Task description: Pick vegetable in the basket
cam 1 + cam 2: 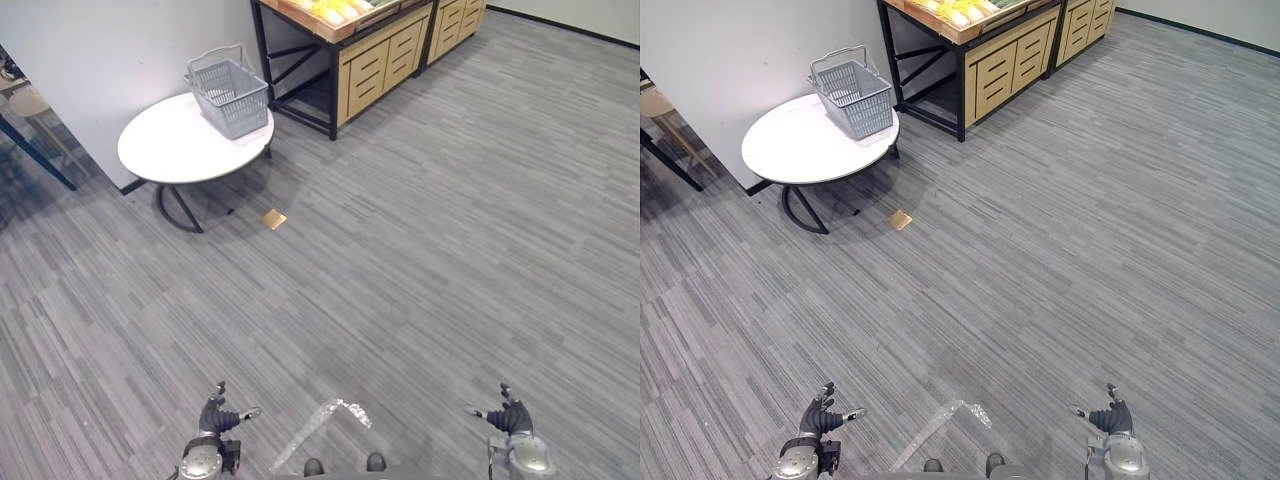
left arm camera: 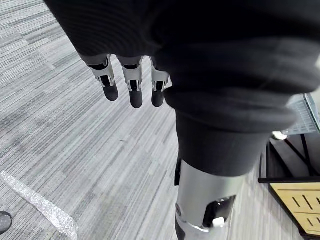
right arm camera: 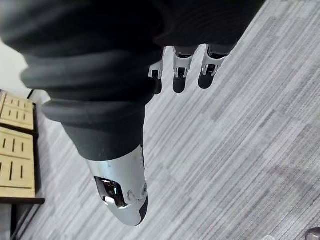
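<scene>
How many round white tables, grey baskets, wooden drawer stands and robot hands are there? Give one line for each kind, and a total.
Round white table: 1
Grey basket: 1
Wooden drawer stands: 2
Hands: 2, the left hand and the right hand
Total: 6

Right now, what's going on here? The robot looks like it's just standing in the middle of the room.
Nothing is being handled yet. The left hand and the right hand hang low over the grey floor, fingers relaxed and empty. The grey basket sits on a round white table ahead, to the robot's left, and looks empty. Past it is a wooden stand with yellowish produce on top. The picking has not begun.
</scene>
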Available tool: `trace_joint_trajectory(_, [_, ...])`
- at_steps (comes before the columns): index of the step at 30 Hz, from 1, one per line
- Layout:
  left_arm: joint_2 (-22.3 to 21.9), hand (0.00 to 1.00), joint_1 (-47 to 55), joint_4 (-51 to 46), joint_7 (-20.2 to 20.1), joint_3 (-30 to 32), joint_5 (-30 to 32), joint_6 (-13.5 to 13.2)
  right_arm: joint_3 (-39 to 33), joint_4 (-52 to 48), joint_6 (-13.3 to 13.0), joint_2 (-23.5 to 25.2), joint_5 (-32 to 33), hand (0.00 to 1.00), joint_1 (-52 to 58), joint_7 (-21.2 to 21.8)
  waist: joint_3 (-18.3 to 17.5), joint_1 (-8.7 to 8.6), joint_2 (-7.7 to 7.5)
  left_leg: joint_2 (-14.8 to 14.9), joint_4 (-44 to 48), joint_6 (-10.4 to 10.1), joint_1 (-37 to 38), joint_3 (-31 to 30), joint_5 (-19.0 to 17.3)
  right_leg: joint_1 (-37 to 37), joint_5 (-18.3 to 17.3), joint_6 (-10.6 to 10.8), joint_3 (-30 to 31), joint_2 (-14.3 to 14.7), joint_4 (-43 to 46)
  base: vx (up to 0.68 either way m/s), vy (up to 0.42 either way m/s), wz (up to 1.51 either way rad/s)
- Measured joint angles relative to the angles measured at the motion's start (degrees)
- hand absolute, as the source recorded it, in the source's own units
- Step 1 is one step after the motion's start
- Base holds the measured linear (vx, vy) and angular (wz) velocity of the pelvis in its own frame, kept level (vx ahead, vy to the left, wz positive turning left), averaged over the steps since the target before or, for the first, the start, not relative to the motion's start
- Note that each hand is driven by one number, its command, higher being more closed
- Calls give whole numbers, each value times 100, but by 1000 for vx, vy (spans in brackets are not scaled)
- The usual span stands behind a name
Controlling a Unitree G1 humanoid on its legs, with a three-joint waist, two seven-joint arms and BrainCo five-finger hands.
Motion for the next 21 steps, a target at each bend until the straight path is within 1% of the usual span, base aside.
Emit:
trace_joint_trajectory(3, [1, 0, 16, -58, 3, 23, -8, 1, 1, -2, 1, 0, 1, 0, -7, -3, 30, -4, 20, 2, 20, 13, -15, -31, -65, -2, -52, 14, -2, -1, 1, 0, 0, 0])
trace_joint_trajectory(5, [-17, 0, 43, -95, 6, 150, -15, 4, 1, -2, 5, 1, 5, 0, -2, -11, 37, -5, 11, -4, 108, 50, -39, -39, -202, -4, -207, 14, -2, -11, 47, -50, -25, 0])
trace_joint_trajectory(7, [-40, 0, 84, -95, 15, 215, -33, 4, 0, -5, 5, 1, 16, 0, 5, -20, 39, -12, 18, -4, 130, 50, -40, -68, -203, -11, -236, 9, -25, -10, 101, -63, -25, 5])
trace_joint_trajectory(12, [-154, 0, 175, -93, 16, 234, -210, 31, -4, -26, 16, 7, 80, 0, 75, -47, 37, -15, 26, 5, 106, 52, -73, -171, -198, -25, -237, 11, -166, -9, 113, -58, -23, 12])
trace_joint_trajectory(14, [-225, 0, 264, -92, 17, 277, -336, 41, -16, -255, 33, 38, 135, 0, 101, -128, 37, -15, 26, 5, 104, 52, -112, -181, -197, -50, -237, 12, -190, -9, 107, -5, -2, 3])
trace_joint_trajectory(18, [-301, 0, 327, -97, 38, 380, -509, 47, -27, -603, 29, 116, 181, 0, 97, -132, 41, -4, 0, -7, 142, 51, -203, -259, -198, -81, -252, 14, -289, -22, 80, 55, 4, 11])
trace_joint_trajectory(20, [-300, 0, 325, -113, 110, 413, -510, 47, -27, -718, 26, 166, 180, 0, 23, -132, 53, 0, -20, -17, 192, 50, -298, -288, -203, -137, -259, 23, -311, -39, 75, 79, 13, 13])
trace_joint_trajectory(21, [-299, 0, 323, -140, 113, 455, -518, 47, -23, -761, 26, 207, 180, 0, -12, -132, 95, 0, -44, -21, 282, 48, -347, -279, -255, -137, -265, 32, -314, -48, 70, 77, 22, 4])
